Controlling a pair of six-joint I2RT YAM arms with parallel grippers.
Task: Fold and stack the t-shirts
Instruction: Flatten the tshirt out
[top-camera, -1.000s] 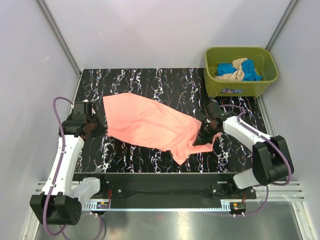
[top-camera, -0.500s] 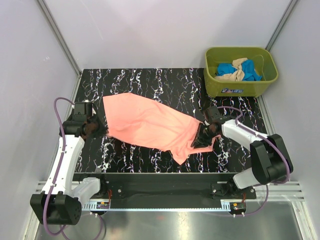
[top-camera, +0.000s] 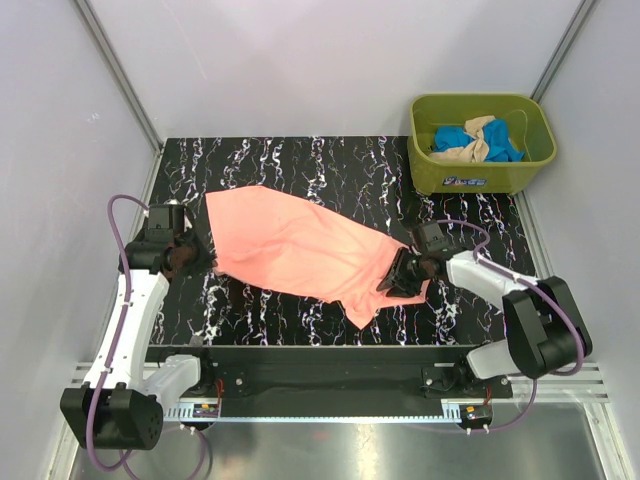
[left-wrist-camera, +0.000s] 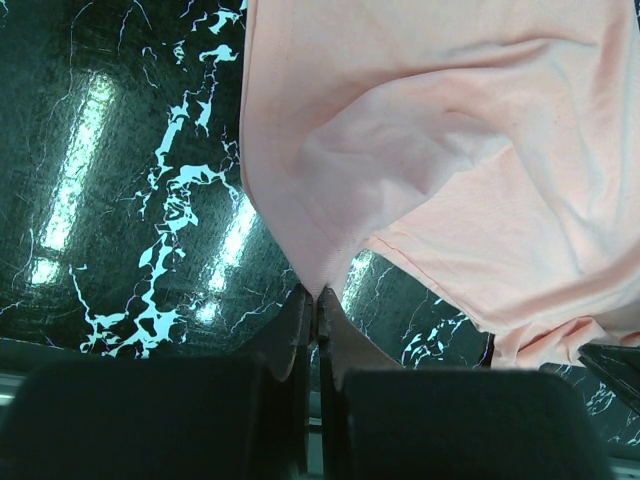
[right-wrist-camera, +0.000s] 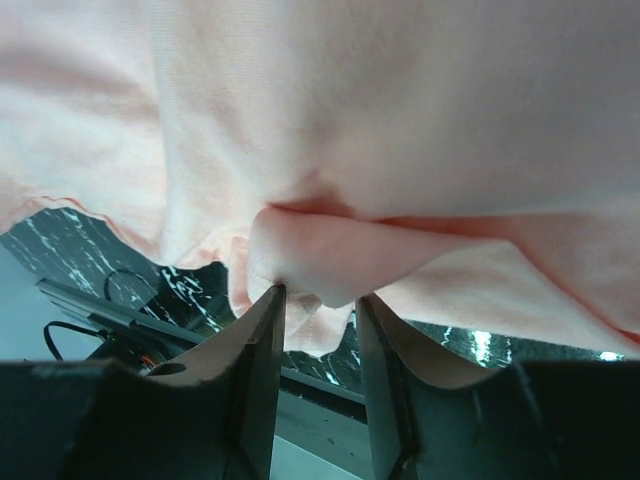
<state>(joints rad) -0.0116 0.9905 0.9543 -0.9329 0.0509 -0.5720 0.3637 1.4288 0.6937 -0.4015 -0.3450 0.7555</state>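
Observation:
The salmon-pink t-shirt (top-camera: 300, 245) lies stretched slantwise across the black marbled table (top-camera: 300, 165), from far left to near right. My left gripper (top-camera: 192, 257) is at its left corner, shut on a pinch of the hem (left-wrist-camera: 320, 270). My right gripper (top-camera: 393, 281) lies low at the shirt's right end. In the right wrist view its jaws stand apart, and a thick fold of the pink cloth (right-wrist-camera: 320, 255) bulges at the fingertips (right-wrist-camera: 272, 300). A bright blue tee (top-camera: 455, 137) and a beige-tan tee (top-camera: 481, 134) are bundled in the tub.
The olive-green plastic tub (top-camera: 480, 176) stands at the table's far right corner, just beyond my right arm. Grey walls enclose the table on three sides. A metal rail (top-camera: 330, 405) with the arm bases runs along the near edge.
My right gripper has sunk a little lower over the shirt's right end. The left gripper and the shirt's left part have not moved.

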